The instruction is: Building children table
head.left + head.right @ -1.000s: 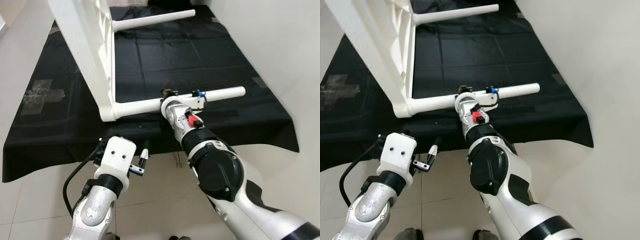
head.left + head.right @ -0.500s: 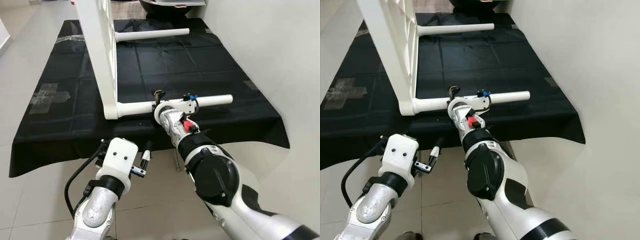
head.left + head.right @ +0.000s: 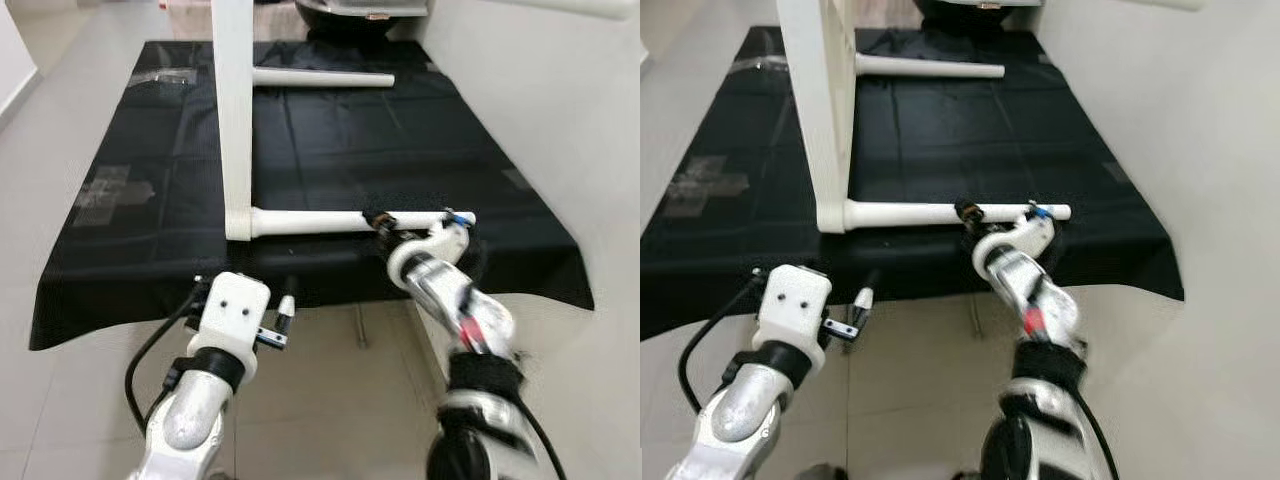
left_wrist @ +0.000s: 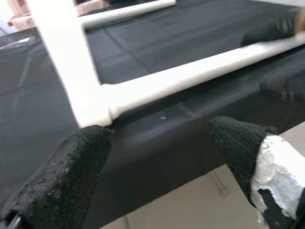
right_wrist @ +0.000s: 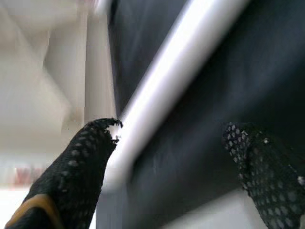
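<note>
White plastic children's table (image 3: 235,110) is standing on its side on the black-covered work table (image 3: 330,130), centre frame. Right claw (image 3: 420,222) is now letting go of the near white leg (image 3: 320,221), fingers spread; left claw (image 3: 283,315) is hovering open, lower left.

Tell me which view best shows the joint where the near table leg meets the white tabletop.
The left wrist view: the joint sits close and sharp between the left gripper fingers. Both eye views show the joint from farther off, by the black cloth edge. The right wrist view shows a blurred stretch of the near table leg.
</note>
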Controlling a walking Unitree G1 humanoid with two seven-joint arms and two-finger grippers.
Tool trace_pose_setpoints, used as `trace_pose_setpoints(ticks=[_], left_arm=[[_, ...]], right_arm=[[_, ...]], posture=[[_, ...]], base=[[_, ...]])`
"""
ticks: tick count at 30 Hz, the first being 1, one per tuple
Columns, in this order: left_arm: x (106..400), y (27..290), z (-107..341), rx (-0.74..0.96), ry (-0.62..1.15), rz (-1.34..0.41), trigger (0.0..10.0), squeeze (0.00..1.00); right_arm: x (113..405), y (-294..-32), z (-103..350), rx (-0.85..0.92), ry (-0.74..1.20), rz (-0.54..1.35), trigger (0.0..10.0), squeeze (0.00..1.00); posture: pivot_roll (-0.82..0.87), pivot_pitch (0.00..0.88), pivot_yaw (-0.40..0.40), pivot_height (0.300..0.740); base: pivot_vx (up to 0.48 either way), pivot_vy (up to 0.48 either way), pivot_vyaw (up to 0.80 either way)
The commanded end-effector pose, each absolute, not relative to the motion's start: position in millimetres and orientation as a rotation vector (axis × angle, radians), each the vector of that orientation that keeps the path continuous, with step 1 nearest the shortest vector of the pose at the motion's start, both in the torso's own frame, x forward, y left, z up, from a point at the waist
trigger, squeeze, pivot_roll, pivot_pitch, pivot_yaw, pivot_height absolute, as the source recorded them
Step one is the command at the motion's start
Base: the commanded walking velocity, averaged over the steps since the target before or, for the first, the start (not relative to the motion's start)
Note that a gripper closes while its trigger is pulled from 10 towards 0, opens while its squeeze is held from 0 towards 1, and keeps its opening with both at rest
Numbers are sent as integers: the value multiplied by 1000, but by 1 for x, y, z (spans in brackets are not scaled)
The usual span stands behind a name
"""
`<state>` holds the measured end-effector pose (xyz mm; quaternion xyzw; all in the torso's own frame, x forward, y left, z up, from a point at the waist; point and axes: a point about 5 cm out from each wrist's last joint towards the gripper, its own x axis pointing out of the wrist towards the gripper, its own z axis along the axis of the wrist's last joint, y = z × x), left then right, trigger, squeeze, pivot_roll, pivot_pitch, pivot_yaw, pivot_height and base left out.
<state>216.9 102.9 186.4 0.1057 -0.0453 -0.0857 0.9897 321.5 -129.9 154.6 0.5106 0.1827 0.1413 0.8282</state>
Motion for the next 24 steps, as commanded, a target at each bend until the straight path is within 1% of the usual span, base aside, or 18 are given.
trace_pose_setpoints(ticks=[1,2,4,5,7,9,12,14,16,18,24], left_arm=[[216,103,183,214,-78,-167,10000,0],[217,105,183,215,-78,-158,10000,0],[217,105,183,215,-78,-158,10000,0],[217,108,184,211,-76,-144,10000,0],[217,112,184,200,-76,-117,10000,0],[216,114,183,205,-75,-103,10000,0],[216,114,183,205,-75,-103,10000,0],[215,114,182,216,-73,-103,10000,0],[215,114,181,220,-72,-104,10000,0],[215,115,179,222,-68,-105,10000,0],[216,115,178,218,-66,-107,10000,0]], right_arm=[[313,-124,165,982,348,405,10000,0],[309,-131,165,830,278,384,10000,0],[309,-131,165,830,278,384,10000,0],[308,-141,169,601,159,332,10000,0],[298,-147,183,253,-3,294,10000,0],[290,-147,184,57,-68,269,10000,0],[290,-147,184,57,-68,269,10000,0],[283,-144,183,-40,-85,266,10000,0],[281,-143,182,-66,-92,268,10000,0],[277,-142,181,-97,-91,276,10000,0],[276,-142,177,-118,-111,272,10000,0]], posture=[[109,122,-65,740],[109,122,-65,740],[109,122,-65,740],[101,120,-61,740],[98,118,-62,740],[106,118,-64,740],[106,118,-64,740],[108,115,-66,740],[108,115,-66,740],[106,112,-66,740],[105,112,-69,740]], base=[[0,0,0],[0,0,0],[0,0,0],[0,0,0],[0,0,0],[0,0,0],[0,0,0],[0,0,0],[0,0,0],[304,0,0],[385,-261,0]])
